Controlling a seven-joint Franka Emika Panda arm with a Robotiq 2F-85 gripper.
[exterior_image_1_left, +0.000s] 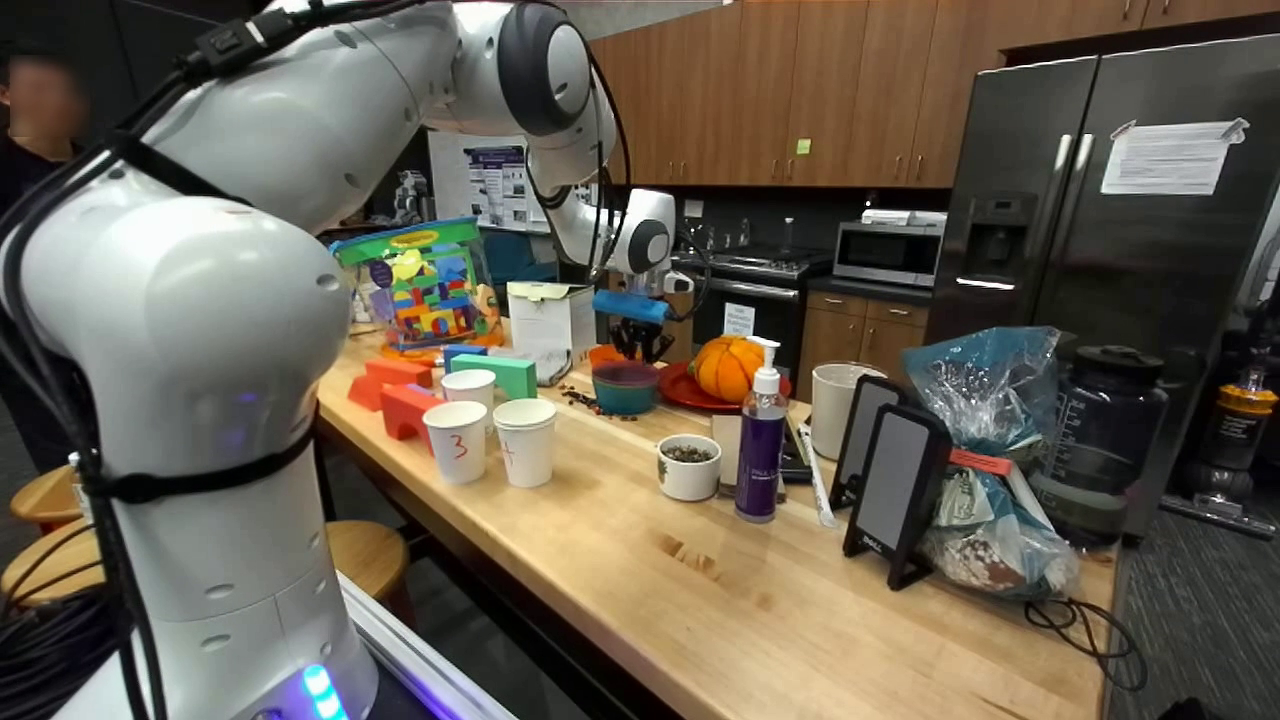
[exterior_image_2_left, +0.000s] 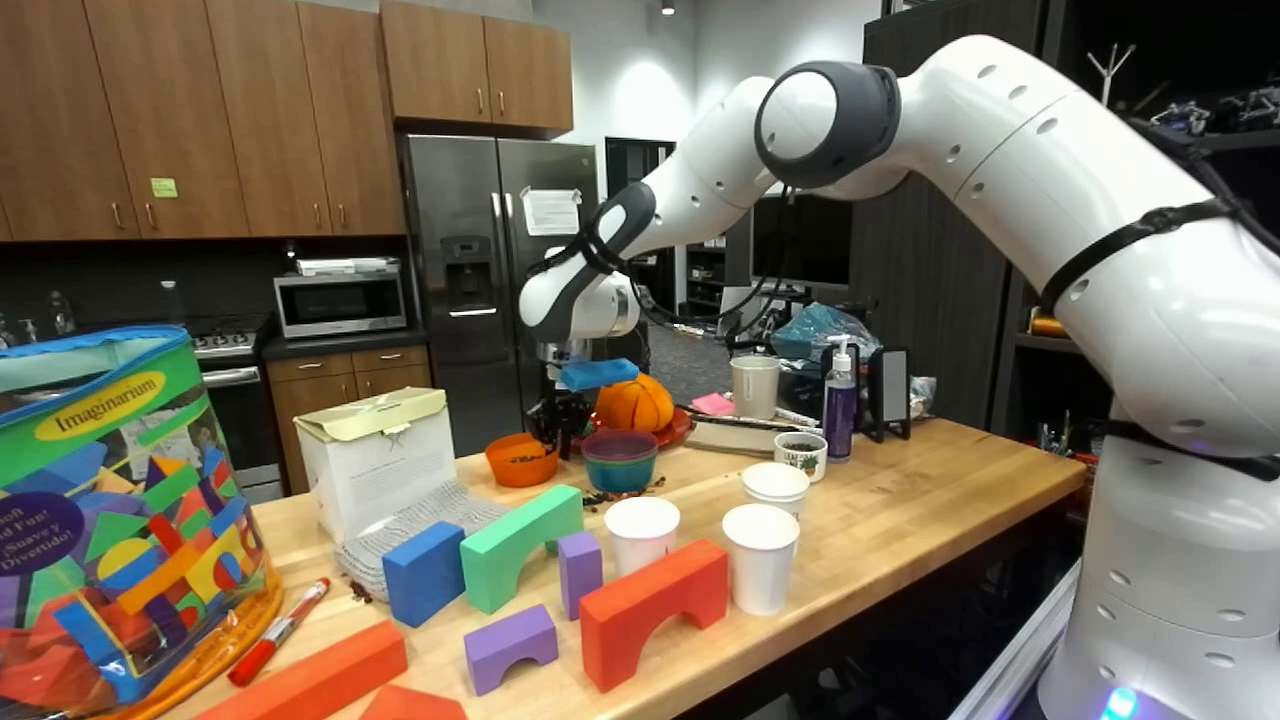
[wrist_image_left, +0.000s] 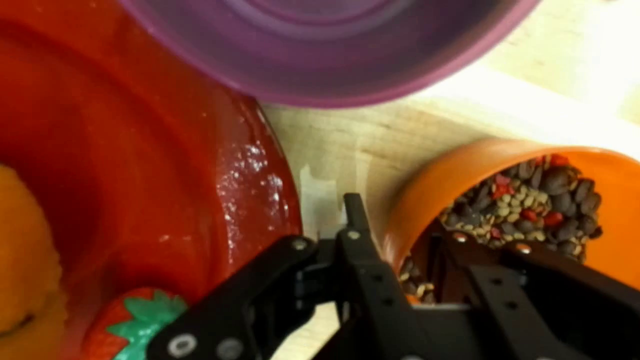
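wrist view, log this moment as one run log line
hand: open, astride wall of orange bowl | contents: seed-like mix | nearby: red plate, purple bowl

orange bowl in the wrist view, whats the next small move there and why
Probably open the fingers a little wider before lifting: one stands inside the orange bowl, the other outside it, with its wall close between them. Lifting now might catch the rim and spill the seed-like mix in it.
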